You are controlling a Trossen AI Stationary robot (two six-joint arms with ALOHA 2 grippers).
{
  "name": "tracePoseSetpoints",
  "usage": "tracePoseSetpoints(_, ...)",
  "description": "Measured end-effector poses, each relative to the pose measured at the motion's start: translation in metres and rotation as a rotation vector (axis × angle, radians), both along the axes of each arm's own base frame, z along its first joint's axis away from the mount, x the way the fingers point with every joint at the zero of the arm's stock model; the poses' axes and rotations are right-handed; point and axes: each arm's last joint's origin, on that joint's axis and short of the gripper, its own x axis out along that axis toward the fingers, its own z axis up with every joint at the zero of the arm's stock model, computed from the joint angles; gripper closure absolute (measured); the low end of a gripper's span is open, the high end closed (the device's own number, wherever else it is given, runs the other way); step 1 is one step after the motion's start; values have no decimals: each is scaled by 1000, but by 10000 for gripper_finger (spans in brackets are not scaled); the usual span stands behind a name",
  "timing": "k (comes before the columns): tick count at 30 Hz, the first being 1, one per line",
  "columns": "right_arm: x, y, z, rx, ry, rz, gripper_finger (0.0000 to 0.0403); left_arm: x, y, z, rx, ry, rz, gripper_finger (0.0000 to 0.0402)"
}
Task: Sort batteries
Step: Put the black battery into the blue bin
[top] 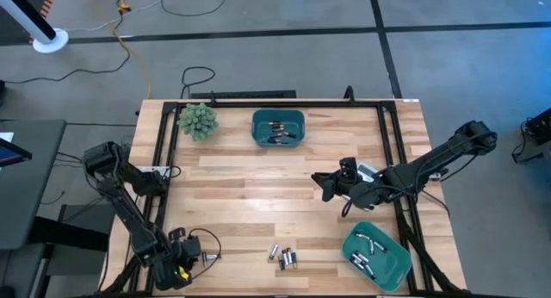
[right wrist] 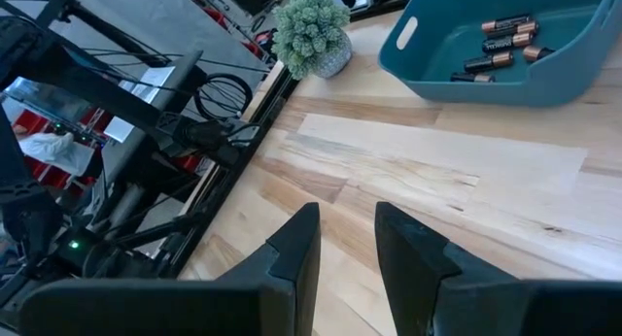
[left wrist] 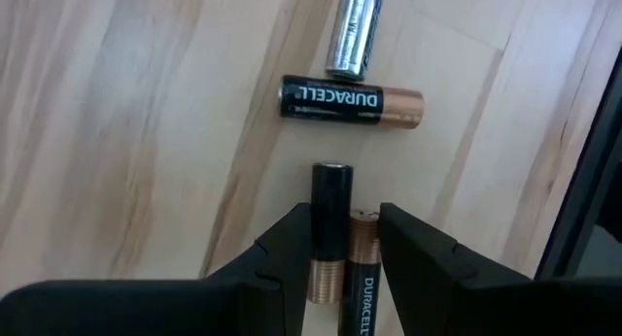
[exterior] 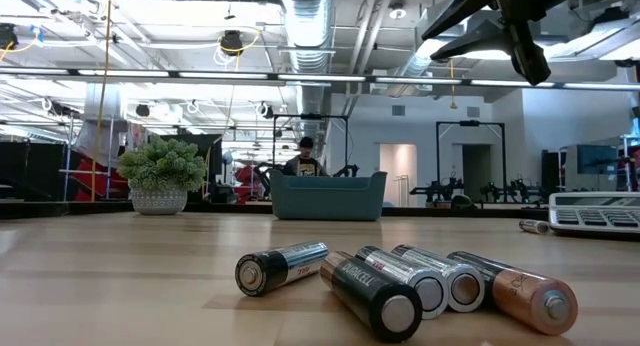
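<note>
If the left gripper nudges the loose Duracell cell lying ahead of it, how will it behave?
The Duracell battery is a smooth cylinder lying on its side on bare wood, so it will probably roll. It looks rigid, and likely slippery to grip.
</note>
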Motion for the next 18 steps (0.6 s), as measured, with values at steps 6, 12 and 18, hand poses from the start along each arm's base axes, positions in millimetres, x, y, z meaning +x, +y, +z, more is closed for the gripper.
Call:
tracePoseSetpoints(6, 0, 0, 0, 0, 1, 1, 285, -1, 4, -1, 43, 7, 4, 290)
tracePoseSetpoints(12, 0, 0, 0, 0, 1, 1, 285, -2, 6, -3, 75, 14, 6, 290)
tracePoseSetpoints(18, 0, 0, 0, 0, 1, 1, 285, -2, 8, -3, 99, -16, 15, 290)
